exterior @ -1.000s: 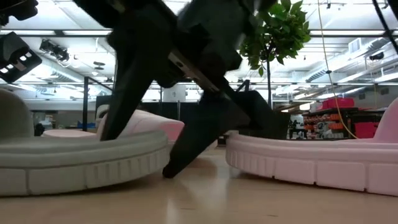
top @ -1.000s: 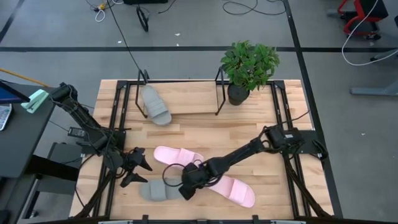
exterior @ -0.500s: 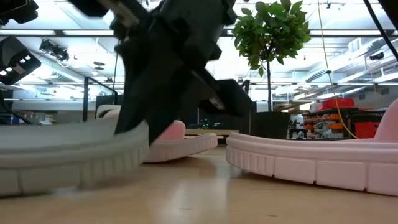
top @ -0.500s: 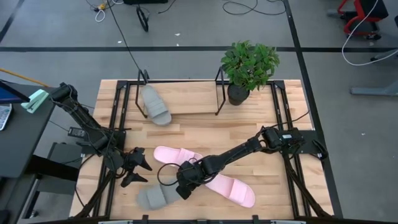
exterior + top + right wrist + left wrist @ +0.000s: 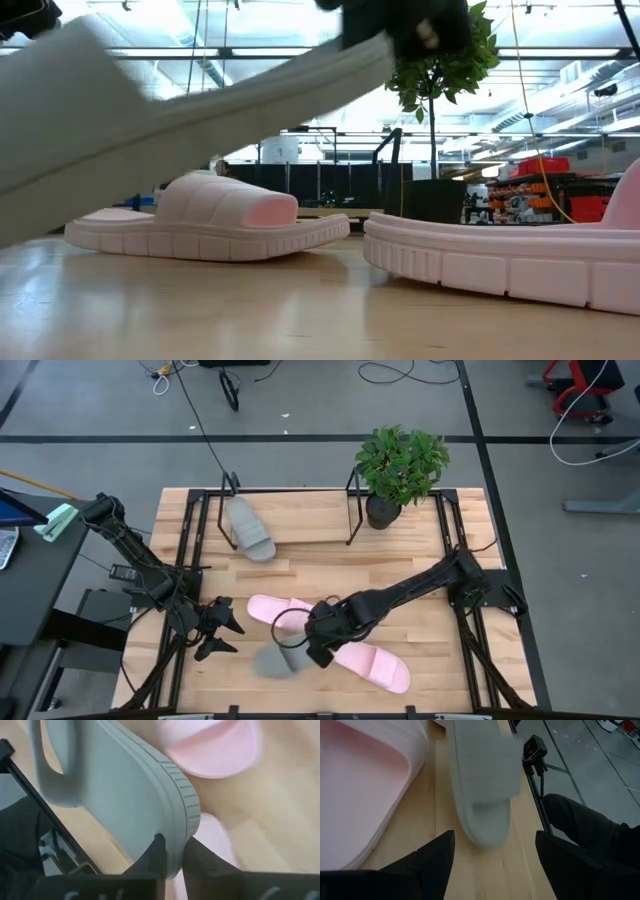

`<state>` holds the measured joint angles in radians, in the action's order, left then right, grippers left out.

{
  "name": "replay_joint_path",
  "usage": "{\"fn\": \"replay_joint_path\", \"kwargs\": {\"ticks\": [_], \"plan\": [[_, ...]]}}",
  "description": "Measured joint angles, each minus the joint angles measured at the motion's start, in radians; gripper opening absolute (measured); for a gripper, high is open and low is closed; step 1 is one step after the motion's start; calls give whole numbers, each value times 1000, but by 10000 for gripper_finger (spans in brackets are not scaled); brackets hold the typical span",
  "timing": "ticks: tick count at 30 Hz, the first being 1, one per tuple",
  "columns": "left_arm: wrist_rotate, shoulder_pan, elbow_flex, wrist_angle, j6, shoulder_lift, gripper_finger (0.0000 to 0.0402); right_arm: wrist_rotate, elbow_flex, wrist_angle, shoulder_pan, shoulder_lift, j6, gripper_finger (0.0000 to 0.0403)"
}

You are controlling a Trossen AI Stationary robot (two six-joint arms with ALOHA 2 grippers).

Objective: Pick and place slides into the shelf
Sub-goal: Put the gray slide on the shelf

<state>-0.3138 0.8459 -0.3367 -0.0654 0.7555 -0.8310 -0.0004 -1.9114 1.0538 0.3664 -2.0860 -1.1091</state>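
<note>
R gripper (image 5: 312, 650) has just clenched on soft grey ribbed slide sandal (image 5: 272, 660) & lifted it, shelf-bound next; L gripper (image 5: 222, 630) waits, jaws wide.

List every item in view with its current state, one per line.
Right gripper: shut on the grey slide's edge.
Held grey slide: lifted off the table, tilted.
Left gripper: open, empty, near the table's left edge.
Second grey slide: lying on the shelf.
Two pink slides: flat on the table.
Plant: upright in its pot beside the shelf.
</note>
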Motion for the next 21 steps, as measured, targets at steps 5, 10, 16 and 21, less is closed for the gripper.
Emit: {"fn": "replay_joint_path", "kwargs": {"ticks": [5, 10, 16, 21], "plan": [[0, 0, 0, 0, 0, 0, 283, 48, 0, 45, -3, 93, 73, 37], [0, 0, 0, 0, 0, 0, 283, 108, 0, 110, -13, 149, 211, 37], [-3, -3, 0, 3, 0, 0, 283, 235, 0, 262, -51, 164, 464, 36], [-18, -25, 0, 27, 1, 0, 283, 390, -31, 258, -91, 163, 721, 36]]}}
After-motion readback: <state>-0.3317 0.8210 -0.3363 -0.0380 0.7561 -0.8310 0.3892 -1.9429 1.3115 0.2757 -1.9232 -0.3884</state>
